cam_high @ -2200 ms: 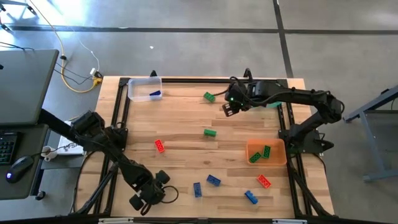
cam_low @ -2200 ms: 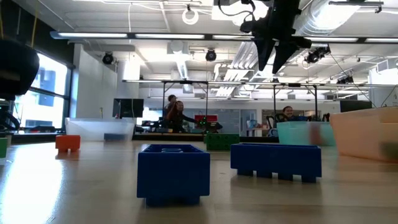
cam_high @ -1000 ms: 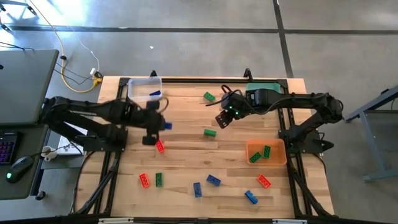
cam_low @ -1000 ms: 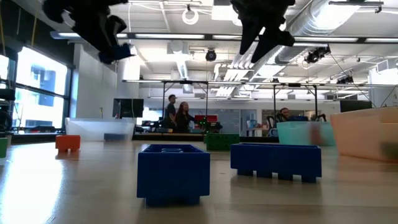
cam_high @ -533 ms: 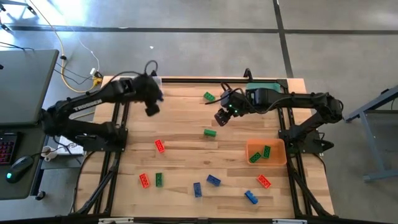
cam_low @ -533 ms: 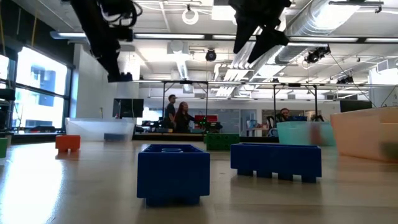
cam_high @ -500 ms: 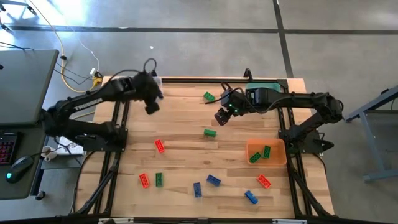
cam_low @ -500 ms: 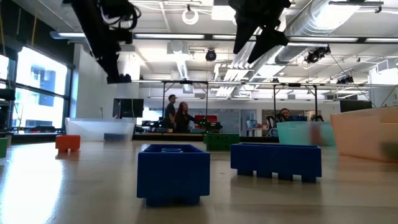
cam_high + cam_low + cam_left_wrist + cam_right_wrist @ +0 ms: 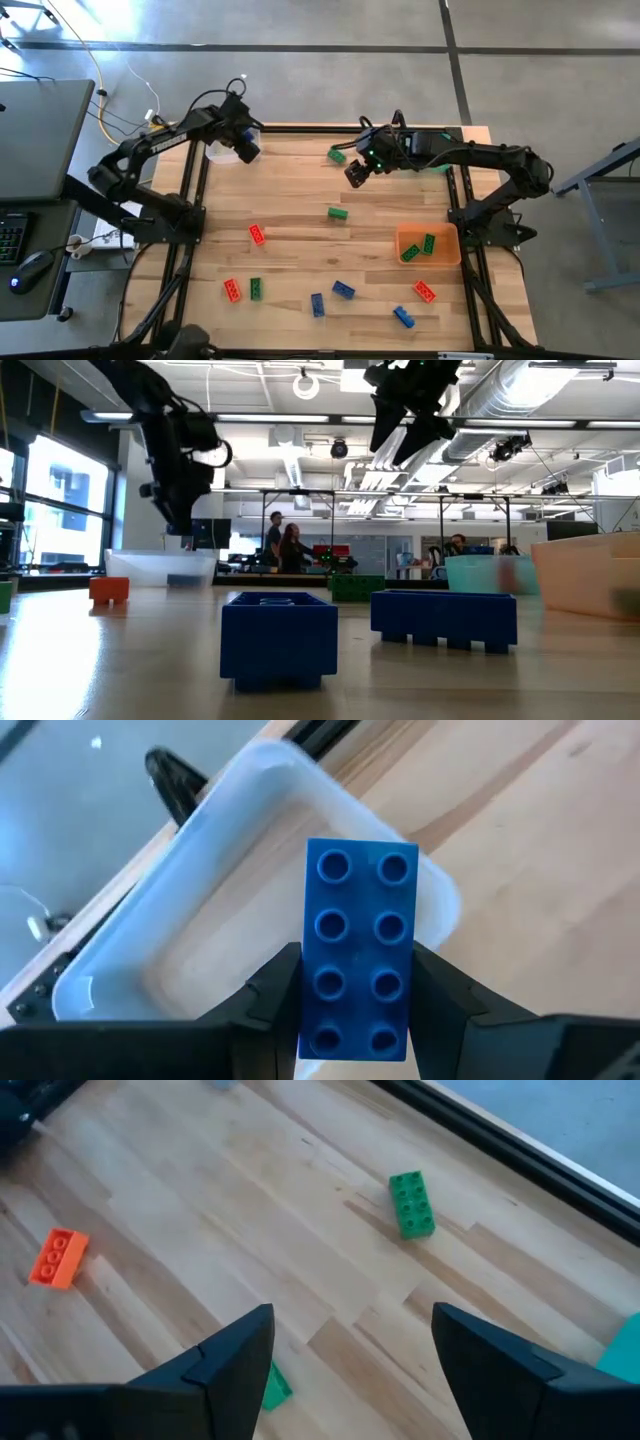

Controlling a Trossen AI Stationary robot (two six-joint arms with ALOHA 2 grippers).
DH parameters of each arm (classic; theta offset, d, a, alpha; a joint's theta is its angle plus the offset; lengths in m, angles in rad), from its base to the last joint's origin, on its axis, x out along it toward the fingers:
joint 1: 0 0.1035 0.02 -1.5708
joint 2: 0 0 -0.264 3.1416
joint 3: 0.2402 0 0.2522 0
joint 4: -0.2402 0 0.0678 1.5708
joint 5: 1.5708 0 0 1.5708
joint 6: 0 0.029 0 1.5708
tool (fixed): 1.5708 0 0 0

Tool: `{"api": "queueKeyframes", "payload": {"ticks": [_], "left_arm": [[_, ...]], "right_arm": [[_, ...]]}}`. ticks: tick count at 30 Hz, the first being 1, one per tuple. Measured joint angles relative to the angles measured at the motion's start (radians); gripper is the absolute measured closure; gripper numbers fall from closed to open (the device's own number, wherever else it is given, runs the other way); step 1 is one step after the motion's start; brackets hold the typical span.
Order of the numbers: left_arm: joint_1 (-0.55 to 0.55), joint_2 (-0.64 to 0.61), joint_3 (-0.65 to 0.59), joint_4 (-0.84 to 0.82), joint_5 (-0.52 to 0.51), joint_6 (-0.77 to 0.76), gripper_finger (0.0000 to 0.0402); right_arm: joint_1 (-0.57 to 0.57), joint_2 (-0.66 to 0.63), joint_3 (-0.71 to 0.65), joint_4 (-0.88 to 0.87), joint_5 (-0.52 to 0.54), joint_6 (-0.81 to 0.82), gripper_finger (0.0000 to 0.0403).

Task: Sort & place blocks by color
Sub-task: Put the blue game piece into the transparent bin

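Note:
My left gripper (image 9: 247, 150) hangs over the clear bin (image 9: 228, 143) at the table's far left corner, shut on a blue brick (image 9: 358, 945). Over the far middle of the table my right gripper (image 9: 352, 172) stands open and empty, beside a green brick (image 9: 337, 155) that lies flat there. The right wrist view shows that green brick (image 9: 412, 1205) ahead of the open fingers. Red, green and blue bricks lie scattered on the table, among them a green one (image 9: 338, 212) and a red one (image 9: 257, 234). My left gripper pinches the blue brick by its two long sides, at the end nearer the wrist (image 9: 322, 1020), between its two fingers. The fingers slant down from above and run along the brick. The brick juts out past the fingertips, lifted clear above the clear bin (image 9: 200, 910).
An orange bin (image 9: 443, 256) holding green bricks stands at the right. A teal bin (image 9: 432, 133) sits at the far right under my right arm. More bricks lie near the front edge: red (image 9: 232, 290), green (image 9: 255, 289), blue (image 9: 343, 290), blue (image 9: 403, 316).
My left gripper has swung from the middle left of the table toward its far left corner, rising and rolling, and carries the blue brick to above the clear bin. My right gripper has shifted slightly toward the far edge and opened wider.

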Motion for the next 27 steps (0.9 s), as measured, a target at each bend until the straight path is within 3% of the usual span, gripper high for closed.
{"api": "queueKeyframes", "payload": {"ticks": [14,22,27], "left_arm": [[0.069,0.160,0.000,0.094,0.000,-0.068,0.0282],[0.079,0.169,0.000,0.103,-0.036,-0.072,0.0250],[0.079,0.169,0.000,0.101,-0.045,-0.078,0.0211]], "right_arm": [[-0.019,0.000,0.000,0.000,-0.056,-0.045,0.0144],[-0.011,0.009,0.000,0.005,-0.328,-0.280,0.0144],[0.022,0.046,0.000,0.005,-0.321,-0.345,0.0144]]}}
